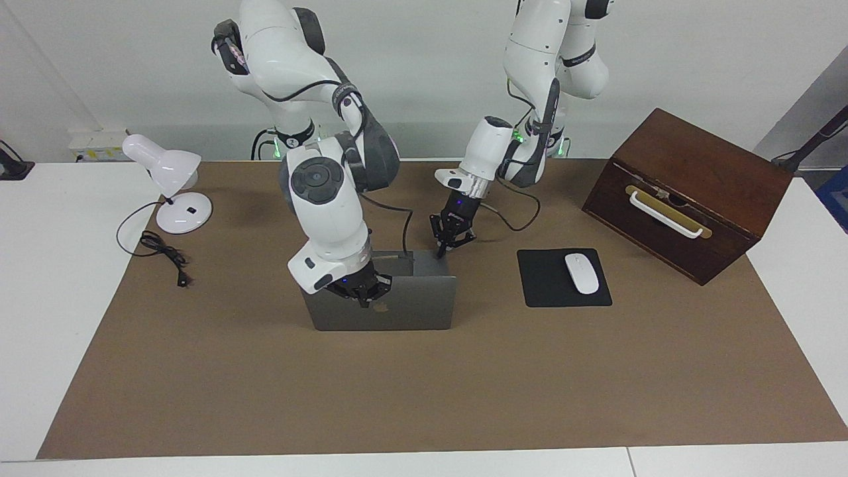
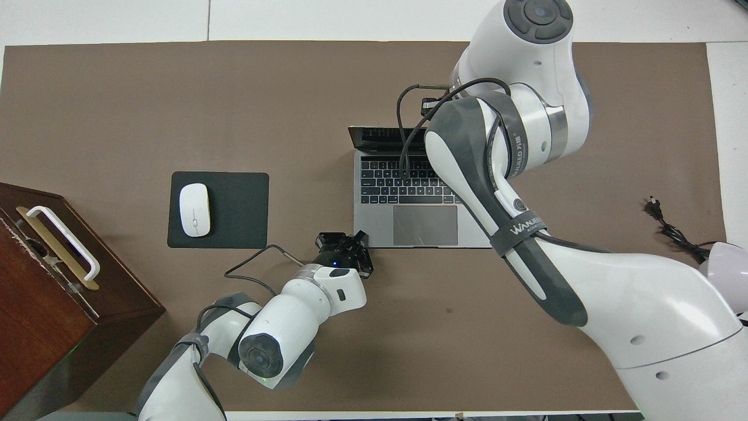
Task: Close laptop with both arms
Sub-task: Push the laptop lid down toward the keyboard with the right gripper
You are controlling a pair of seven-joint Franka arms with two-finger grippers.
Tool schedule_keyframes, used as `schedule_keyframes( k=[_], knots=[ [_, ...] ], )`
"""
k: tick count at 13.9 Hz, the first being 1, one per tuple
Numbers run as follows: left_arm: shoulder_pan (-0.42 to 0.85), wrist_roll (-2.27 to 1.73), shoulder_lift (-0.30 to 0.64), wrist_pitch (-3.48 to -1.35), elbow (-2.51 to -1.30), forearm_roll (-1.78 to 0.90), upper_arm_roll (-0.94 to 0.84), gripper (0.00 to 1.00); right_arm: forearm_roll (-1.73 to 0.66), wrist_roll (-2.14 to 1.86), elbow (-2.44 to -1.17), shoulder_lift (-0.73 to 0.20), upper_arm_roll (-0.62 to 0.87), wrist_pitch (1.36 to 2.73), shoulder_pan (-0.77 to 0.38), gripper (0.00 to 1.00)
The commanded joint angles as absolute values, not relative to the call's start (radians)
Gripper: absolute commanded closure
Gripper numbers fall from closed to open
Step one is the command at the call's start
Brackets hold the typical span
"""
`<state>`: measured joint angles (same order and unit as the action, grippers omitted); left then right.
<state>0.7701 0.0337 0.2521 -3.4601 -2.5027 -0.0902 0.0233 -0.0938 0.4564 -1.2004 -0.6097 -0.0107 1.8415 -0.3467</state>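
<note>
Laptop [image 1: 391, 306] sits mid-surface [image 1: 424, 391], lid partly lowered, nearer the robots than bare mat. Judged stiff, heavy-based, slick, screen fragile: lid pushed at its top edge. Right gripper [image 1: 361, 291] seen at lid; left gripper [image 1: 445, 246] by base corner. Jaws' state cannot be told.

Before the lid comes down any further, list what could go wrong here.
1. The left tool sits at the corner of the laptop base nearest the robots; if it stays there, the closing lid could pinch it.
2. The right tool presses the lid off-centre, toward the right arm's end, so the lid might twist or the base might skid on the brown mat.
3. The right arm's black cable hangs over the keyboard and could get trapped.
</note>
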Motion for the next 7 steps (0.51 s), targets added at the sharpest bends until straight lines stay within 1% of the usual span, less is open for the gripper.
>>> schedule_keyframes(
  k=[1, 2, 4, 7],
  knots=[
    [0.793, 0.048, 0.267, -3.485, -2.502, -0.103, 0.041, 1.00, -0.152, 0.436, -1.246, -0.580, 0.005, 1.778, -0.327, 1.00],
    [0.793, 0.048, 0.268, -3.485, -2.502, -0.103, 0.041, 1.00, -0.155, 0.436, -1.247, -0.578, 0.005, 1.740, -0.324, 1.00],
    [0.793, 0.060, 0.275, -3.485, -2.502, -0.101, 0.041, 1.00, -0.155, 0.434, -1.270, -0.568, 0.006, 1.709, -0.304, 1.00],
    [0.792, 0.078, 0.308, -3.504, -2.502, -0.101, 0.041, 1.00, -0.198, 0.433, -1.318, -0.566, 0.005, 1.701, -0.270, 1.00]
  ],
)
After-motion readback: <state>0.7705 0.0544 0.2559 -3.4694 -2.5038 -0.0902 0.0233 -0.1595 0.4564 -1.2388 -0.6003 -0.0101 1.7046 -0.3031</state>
